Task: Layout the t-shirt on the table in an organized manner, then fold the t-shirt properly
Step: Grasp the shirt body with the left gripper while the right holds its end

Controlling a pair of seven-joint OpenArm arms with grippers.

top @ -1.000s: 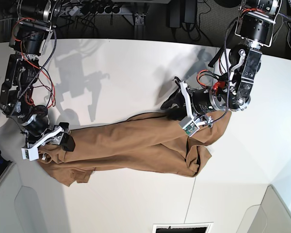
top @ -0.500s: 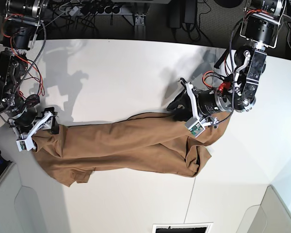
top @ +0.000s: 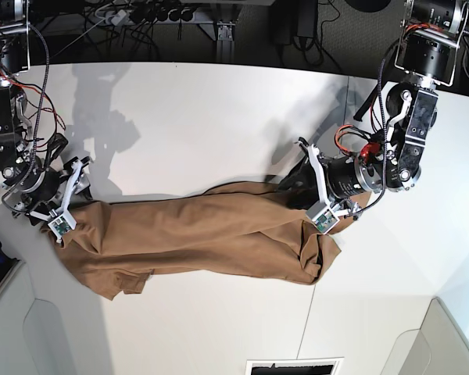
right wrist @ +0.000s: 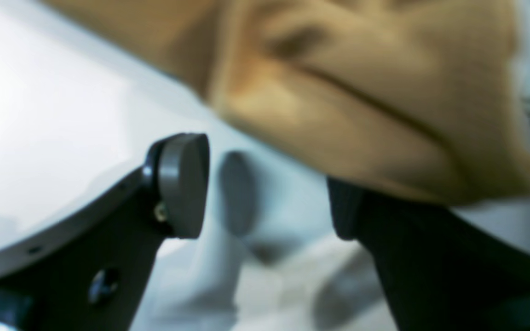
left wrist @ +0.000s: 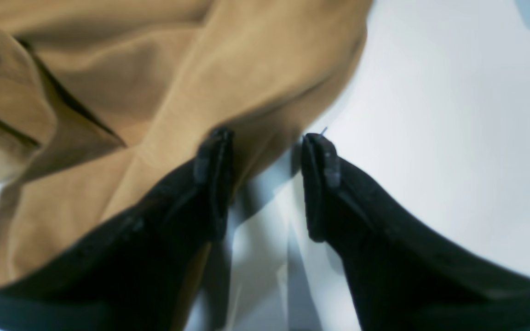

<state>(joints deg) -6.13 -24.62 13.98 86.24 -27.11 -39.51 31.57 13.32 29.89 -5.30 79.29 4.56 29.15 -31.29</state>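
Note:
The tan t-shirt (top: 203, 234) lies stretched in a long, rumpled band across the white table (top: 203, 117), bunched in folds at its right end. My left gripper (top: 291, 178) is over that right end, by the shirt's far edge. In the left wrist view it (left wrist: 265, 151) is open, the cloth (left wrist: 131, 92) behind one finger and bare table (left wrist: 430, 115) past the other. My right gripper (top: 75, 187) sits at the shirt's left end. In the right wrist view it (right wrist: 265, 193) is wide open, the blurred cloth (right wrist: 361, 101) just beyond one finger and nothing between the two.
Cables and dark equipment (top: 180, 23) run behind the table's far edge. A dark rectangular opening (top: 293, 366) sits at the near edge. A thin seam (top: 316, 312) crosses the tabletop below the shirt's right end. Grey panels flank the lower corners.
My right arm has drawn back to the left and upward, and the shirt's left end now lies further left and flatter. My left arm has shifted slightly to the right. Both grippers stay open.

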